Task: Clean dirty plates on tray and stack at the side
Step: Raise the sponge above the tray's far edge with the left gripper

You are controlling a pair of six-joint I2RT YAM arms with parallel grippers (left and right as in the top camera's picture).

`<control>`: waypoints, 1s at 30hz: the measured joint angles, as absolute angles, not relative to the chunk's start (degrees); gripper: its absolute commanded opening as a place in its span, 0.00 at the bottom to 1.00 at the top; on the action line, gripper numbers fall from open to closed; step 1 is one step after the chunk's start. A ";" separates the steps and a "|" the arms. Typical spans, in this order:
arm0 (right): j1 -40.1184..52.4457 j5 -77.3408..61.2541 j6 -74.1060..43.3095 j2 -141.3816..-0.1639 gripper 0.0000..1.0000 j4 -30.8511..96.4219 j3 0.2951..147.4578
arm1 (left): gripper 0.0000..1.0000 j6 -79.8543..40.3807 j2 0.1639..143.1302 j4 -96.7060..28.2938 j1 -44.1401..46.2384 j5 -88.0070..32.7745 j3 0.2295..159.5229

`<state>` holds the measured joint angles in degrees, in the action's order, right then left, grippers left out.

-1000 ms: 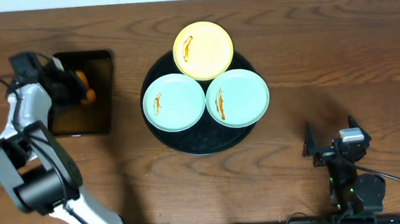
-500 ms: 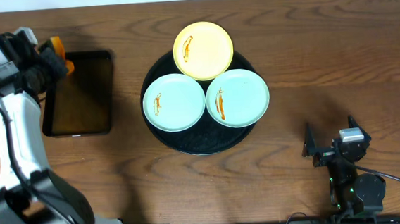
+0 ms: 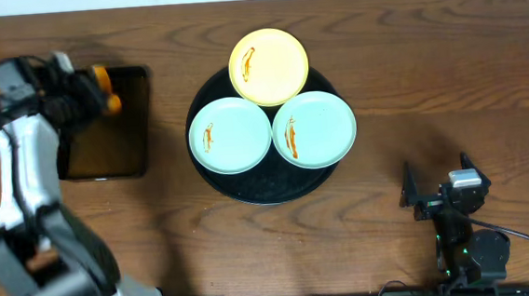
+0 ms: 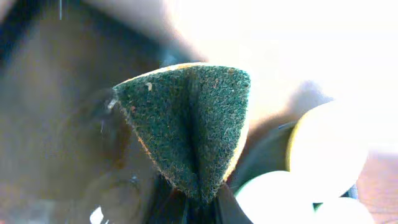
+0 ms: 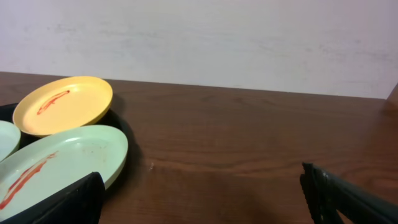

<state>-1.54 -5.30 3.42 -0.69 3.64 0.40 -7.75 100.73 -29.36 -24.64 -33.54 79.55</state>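
a sponge (image 4: 186, 124) is held tight in the left gripper (image 3: 91, 97), and the jaws are closed on it. this is seen at the upper left of the overhead view. the sponge is folded by the pinch, so its rough green side is pushed out in front. that side is likely meant for the rubbing. the sponge is held up over the top right corner of the small tray (image 3: 106, 150), which looks dark and shiny inside. the liquid there is probably for wetting, but it cannot be told if the sponge is wet. the round tray (image 3: 267, 190) is found in the middle of the view, well apart from the sponge. three plates are packed close on it so that all can fit. the yellow plate (image 3: 268, 66) is at the top and sticks out a little over the rim. the left green plate (image 3: 230, 134) and the right green plate (image 3: 314, 129) are set side by side below it. an orange-brown streak is seen on each one, so no plate is counted as clean yet. no stack is seen on the table (image 3: 427, 62). the right gripper (image 3: 436, 192) is parked at the lower right, with its jaws wide apart and nothing in them. it is probably kept there, out of the way, for lifting wiped plates to the side. the left green plate is nearest to the sponge, so it may be wiped first.
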 measured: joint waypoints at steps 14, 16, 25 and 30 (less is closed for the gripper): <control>-1.54 -5.30 3.42 -0.69 0.99 3.64 0.40 | 0.07 -7.79 110.72 -27.68 -24.99 -23.35 74.11; -1.54 -5.30 3.42 -0.69 0.99 3.64 0.40 | 0.07 -8.84 108.44 -27.59 -25.02 -27.99 74.74; -1.54 -5.30 3.42 -0.69 0.99 3.64 0.40 | 0.07 -10.79 85.71 -25.12 -25.02 -23.42 80.34; -1.54 -5.30 3.42 -0.69 0.99 3.64 0.40 | 0.07 -10.94 92.33 -22.59 -25.02 -19.46 78.28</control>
<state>-1.54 -5.30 3.42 -0.69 3.64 0.40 -10.94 92.33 -22.59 -25.02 -19.46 78.28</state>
